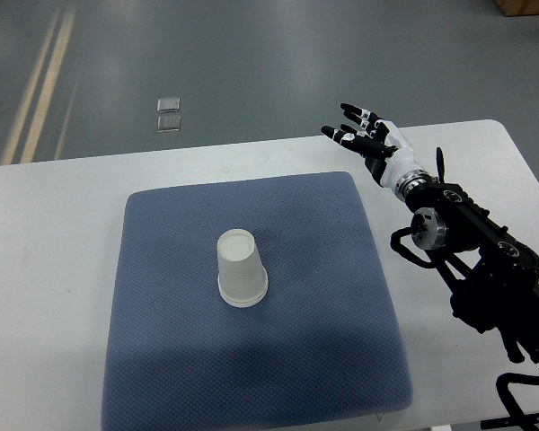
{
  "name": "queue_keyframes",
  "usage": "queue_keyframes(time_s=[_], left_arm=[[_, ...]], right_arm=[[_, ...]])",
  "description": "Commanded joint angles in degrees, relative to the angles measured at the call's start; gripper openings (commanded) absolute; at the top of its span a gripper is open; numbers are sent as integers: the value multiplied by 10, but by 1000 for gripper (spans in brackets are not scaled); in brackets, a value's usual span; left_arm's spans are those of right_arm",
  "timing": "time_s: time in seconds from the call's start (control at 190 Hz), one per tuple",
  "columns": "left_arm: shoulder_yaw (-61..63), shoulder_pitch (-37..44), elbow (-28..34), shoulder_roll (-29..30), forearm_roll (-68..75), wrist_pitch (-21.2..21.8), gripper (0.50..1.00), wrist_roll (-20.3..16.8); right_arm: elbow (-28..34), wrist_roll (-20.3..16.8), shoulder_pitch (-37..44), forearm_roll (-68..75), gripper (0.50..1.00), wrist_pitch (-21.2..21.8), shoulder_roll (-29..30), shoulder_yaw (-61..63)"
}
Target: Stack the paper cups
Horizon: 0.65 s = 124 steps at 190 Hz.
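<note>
A white paper cup [241,268] stands upside down near the middle of the blue-grey mat [296,359]; whether it is one cup or a stack I cannot tell. My right hand [361,133] hovers over the table past the mat's far right corner, well to the right of the cup. Its fingers are spread and hold nothing. The black right arm [472,251] comes in from the right edge. No left arm shows.
The mat lies on a white table [45,269] whose far edge runs behind it. Grey floor beyond carries two small square plates [169,113] and yellow lines at the far left.
</note>
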Motion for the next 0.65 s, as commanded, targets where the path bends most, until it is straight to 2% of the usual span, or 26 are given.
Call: queue_keyframes(time_s=[0.0, 0.425, 0.646], left_arm=[[0, 0, 0, 0, 0, 1, 1000, 0], [0, 0, 0, 0, 0, 0, 1000, 0], [0, 0, 0, 0, 0, 1, 1000, 0]], right_arm=[[0, 0, 1, -2, 928, 0, -1, 2], [-21, 1, 1, -3, 928, -2, 0, 2], [-29, 18, 1, -1, 928, -2, -1, 4]])
